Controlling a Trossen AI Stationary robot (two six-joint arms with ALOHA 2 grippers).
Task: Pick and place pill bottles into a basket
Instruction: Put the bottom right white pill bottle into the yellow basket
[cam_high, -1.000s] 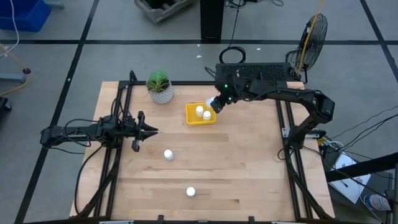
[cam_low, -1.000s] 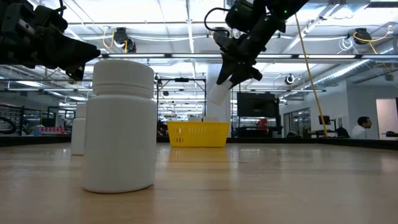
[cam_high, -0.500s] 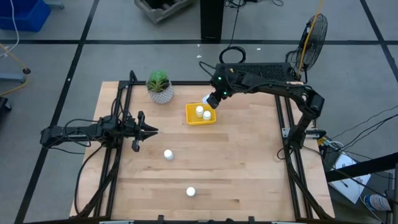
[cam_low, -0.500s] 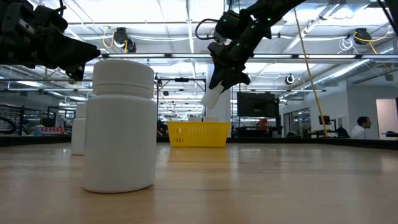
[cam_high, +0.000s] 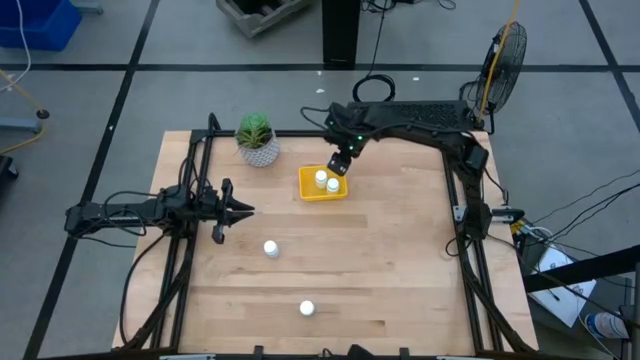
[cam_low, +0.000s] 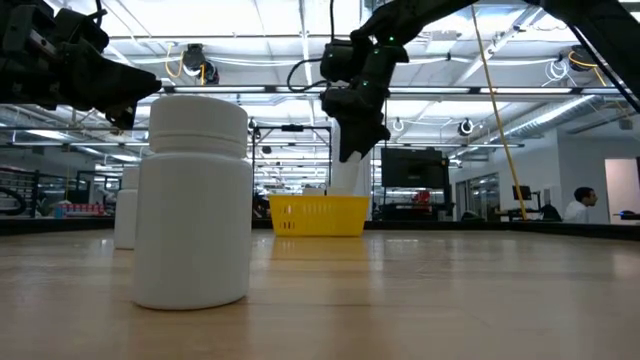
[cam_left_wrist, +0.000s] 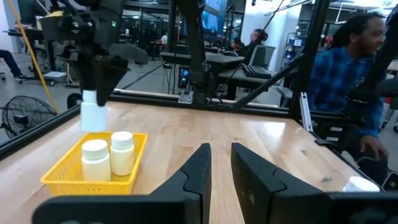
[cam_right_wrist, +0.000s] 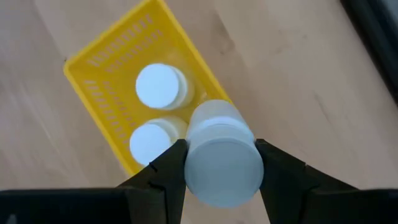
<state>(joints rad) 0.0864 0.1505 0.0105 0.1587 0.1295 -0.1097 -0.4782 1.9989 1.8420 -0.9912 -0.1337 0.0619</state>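
since a second ago the right arm has turned its wrist and sunk a little, so that the right gripper (cam_high: 338, 164) now hangs over the far corner of the small shallow bright yellow plastic basket (cam_high: 308, 190) instead of off to its side, and the white cylindrical pill bottle (cam_right_wrist: 221, 155) it carries has gone from a slant to nearly upright. the two dark fingers (cam_right_wrist: 166, 171) are clenched on either side of that bottle, which is held above the basket wall in the low view (cam_low: 349, 172), not yet inside. two more white capped pill bottles (cam_high: 321, 179) stand side by side in the basket, touching or nearly so, and they show from above in the right wrist view (cam_right_wrist: 159, 86). out on the pale wooden table (cam_high: 400, 260) a fourth white bottle (cam_high: 270, 248) stands near the middle, well apart from the basket, and a fifth (cam_high: 307, 308) stands nearer the front edge; that one looms large and upright in the low view (cam_low: 195, 200). the left gripper (cam_high: 240, 211) waits on the left side of the table, holding nothing, its fingers (cam_left_wrist: 199, 171) parted by a narrow gap and pointing toward the basket (cam_left_wrist: 68, 174). a white textured pot with a green plant (cam_high: 257, 138) sits at the back of the table, near the basket but apart from it. beyond the table a person in a blue plaid shirt (cam_left_wrist: 339, 68) shows in the left wrist view.
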